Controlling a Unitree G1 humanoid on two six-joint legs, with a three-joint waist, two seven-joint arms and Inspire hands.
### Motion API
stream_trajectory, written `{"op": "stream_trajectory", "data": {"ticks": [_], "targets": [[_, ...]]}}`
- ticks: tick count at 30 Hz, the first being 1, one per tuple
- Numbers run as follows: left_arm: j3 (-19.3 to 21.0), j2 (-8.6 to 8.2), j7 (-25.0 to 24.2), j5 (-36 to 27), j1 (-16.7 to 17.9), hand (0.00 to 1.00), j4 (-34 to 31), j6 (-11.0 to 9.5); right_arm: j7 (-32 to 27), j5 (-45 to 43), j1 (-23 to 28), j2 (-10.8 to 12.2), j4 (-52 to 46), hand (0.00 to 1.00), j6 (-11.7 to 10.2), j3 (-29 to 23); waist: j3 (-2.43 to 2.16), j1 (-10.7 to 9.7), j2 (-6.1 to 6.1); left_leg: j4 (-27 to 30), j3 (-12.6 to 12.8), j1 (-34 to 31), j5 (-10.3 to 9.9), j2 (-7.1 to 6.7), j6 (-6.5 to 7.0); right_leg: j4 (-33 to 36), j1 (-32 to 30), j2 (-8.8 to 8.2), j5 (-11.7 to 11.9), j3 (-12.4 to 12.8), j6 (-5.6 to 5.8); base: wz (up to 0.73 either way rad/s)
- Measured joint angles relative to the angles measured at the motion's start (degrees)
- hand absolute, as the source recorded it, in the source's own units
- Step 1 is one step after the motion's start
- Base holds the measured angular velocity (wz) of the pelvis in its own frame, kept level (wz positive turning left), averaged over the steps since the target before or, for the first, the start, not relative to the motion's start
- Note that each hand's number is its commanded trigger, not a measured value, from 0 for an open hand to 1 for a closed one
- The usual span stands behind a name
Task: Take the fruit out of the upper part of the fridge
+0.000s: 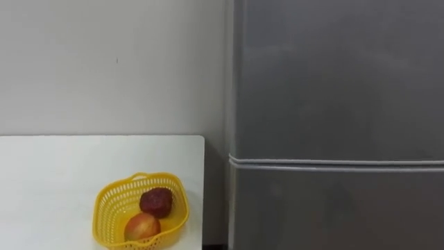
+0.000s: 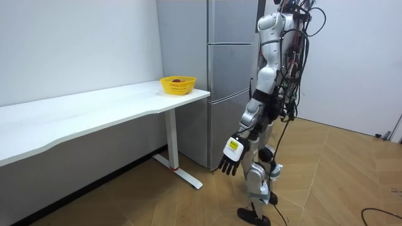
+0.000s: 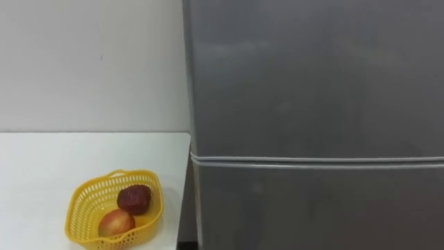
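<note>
The grey fridge fills the right of the eye views, and all three of its doors are shut. Its upper door meets the middle door at a horizontal seam. In the room view I stand upright close in front of the fridge. My left hand hangs at my side with relaxed fingers, holding nothing.
A white table stands against the wall to the left of the fridge. Near its right edge sits a yellow basket holding a dark red fruit and a red-yellow fruit. Wooden floor spreads behind me.
</note>
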Motion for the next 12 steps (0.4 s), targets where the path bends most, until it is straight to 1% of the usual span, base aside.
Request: {"op": "stream_trajectory", "data": {"ticks": [2,4,5,6,7,10,12], "targets": [[-0.12,0.19,-0.67,0.06,-0.21,0.00,0.04,1.04,3.76,-4.37,-0.39,0.06,1.36,0.00,1.97,2.22,0.01,0.79,0.24,-0.02,0.01,0.40,0.00,-0.01,0.00,0.03,0.34,0.06,0.02,0.43,-0.02,-0.11],[-0.21,0.19,-0.73,0.27,-0.35,0.00,0.04,1.24,6.45,-8.07,-1.05,0.02,2.89,0.00,2.97,3.55,0.02,0.96,0.47,-0.01,0.02,0.66,0.00,0.00,0.00,0.04,0.46,0.12,0.04,0.73,-0.05,-0.08],[-0.59,0.19,-0.69,0.23,-0.49,0.00,0.04,1.32,7.90,-9.28,-1.49,0.06,3.31,0.00,3.36,4.06,0.14,0.96,0.66,-0.07,0.02,0.91,0.00,0.03,0.00,0.05,0.63,0.19,0.06,0.85,-0.09,0.00],[-1.38,0.15,-0.57,0.26,-0.62,0.00,0.22,1.34,8.84,-10.45,-2.11,0.07,3.80,0.00,3.44,4.85,0.41,0.96,0.85,-0.11,0.03,1.36,-0.01,0.03,0.00,-0.11,1.19,0.20,0.07,0.84,-0.10,0.00],[-1.83,0.08,-0.55,0.26,-0.74,0.00,0.42,1.36,9.25,-10.84,-2.29,0.06,4.06,0.00,3.44,5.35,0.41,0.97,0.93,-0.11,0.04,1.44,-0.02,0.03,0.00,-0.16,1.30,0.19,0.06,0.88,-0.10,0.00],[-3.21,-0.40,-0.52,0.24,-2.30,0.00,1.82,1.53,11.46,-13.44,-3.47,0.23,4.93,0.00,3.46,6.26,0.61,0.95,1.19,-0.11,0.11,1.43,-0.02,0.03,0.01,-0.22,1.14,0.16,-0.03,0.91,-0.10,0.01],[-3.31,-0.53,-0.38,0.32,-2.79,0.00,1.81,1.98,13.02,-17.69,-3.49,0.26,5.05,0.00,3.55,6.36,0.61,1.00,1.24,-0.10,0.29,1.32,-0.02,0.03,0.01,-0.18,1.02,0.13,-0.06,0.87,-0.06,0.00]]}}
